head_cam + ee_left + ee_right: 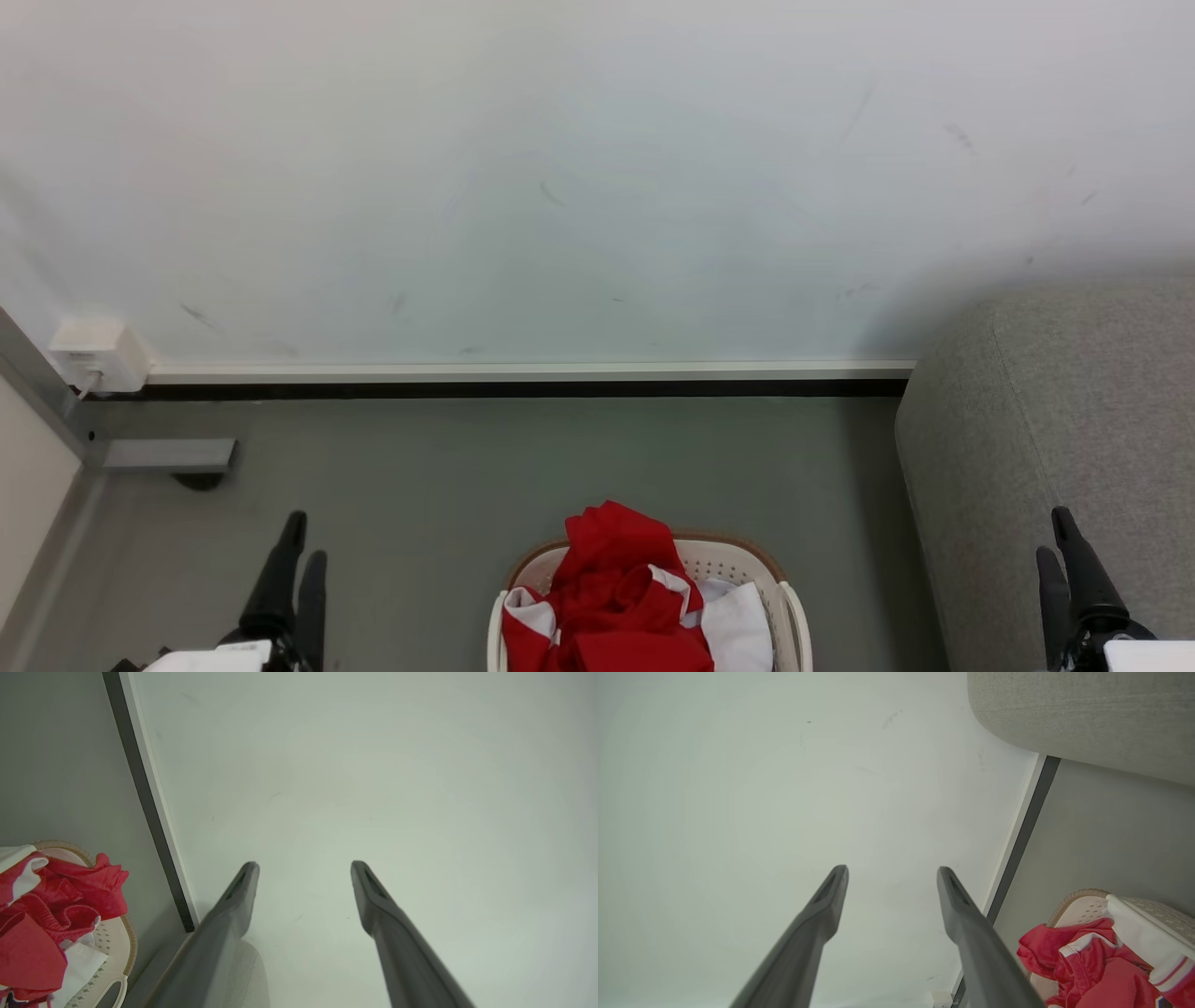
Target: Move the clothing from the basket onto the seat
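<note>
red-and-white clothing (pixel 611 588), cream basket (pixel 738 560), grey seat (pixel 1055 439)

A scuffed pale wall (pixel 560 187) meets the grey floor (pixel 448 476) along a white-over-black skirting strip (pixel 523 379).

home living-room corner, grey sofa (pixel 1055 448), laundry basket (pixel 726 560), white wall (pixel 560 187)

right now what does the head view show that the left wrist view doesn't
Head view, not left wrist: the right end effector, the white wall box and the grey floor plate. Left wrist, not head: a straight-on look at the left end effector, fingers apart, nothing between. Both: the red clothing piled in the basket, the skirting, the wall, the floor and part of the seat.
</note>
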{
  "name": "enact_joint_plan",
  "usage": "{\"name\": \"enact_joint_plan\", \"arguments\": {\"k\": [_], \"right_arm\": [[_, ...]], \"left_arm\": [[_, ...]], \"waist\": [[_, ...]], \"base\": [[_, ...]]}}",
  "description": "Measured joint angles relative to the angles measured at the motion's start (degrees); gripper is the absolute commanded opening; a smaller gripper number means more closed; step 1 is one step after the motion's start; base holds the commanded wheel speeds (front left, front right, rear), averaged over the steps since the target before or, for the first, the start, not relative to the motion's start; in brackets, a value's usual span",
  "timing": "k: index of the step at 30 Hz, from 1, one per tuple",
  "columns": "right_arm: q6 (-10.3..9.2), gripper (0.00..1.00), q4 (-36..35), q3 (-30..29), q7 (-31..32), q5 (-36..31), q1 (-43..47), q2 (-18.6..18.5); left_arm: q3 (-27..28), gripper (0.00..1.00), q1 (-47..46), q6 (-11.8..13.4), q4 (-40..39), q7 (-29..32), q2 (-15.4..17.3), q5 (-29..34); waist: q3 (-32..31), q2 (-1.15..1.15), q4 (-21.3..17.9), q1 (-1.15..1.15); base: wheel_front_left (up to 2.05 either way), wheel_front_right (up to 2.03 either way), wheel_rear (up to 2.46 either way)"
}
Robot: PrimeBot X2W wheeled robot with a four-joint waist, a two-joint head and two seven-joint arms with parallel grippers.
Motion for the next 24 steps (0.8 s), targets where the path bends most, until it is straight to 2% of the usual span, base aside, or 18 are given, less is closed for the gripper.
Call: {"name": "enact_joint_plan", "arguments": {"k": [10,24], "right_arm": [[0.0,1.0,-0.41,1.43,-2.74,-7.53,0.01,-0.03],[0.0,1.0,-3.91,2.97,-6.11,-26.32,0.77,-0.09]], "left_arm": [[-1.22,1.0,0.0,0.0,0.31,-2.66,0.0,2.82],[-3.01,1.0,0.09,1.18,-1.02,-6.09,0.02,17.02]], "waist": [[0.01,0.0,0.01,0.0],[0.22,0.0,-0.22,0.0]], "base": [[0.0,0.0,0.0],[0.0,0.0,0.0]]}}
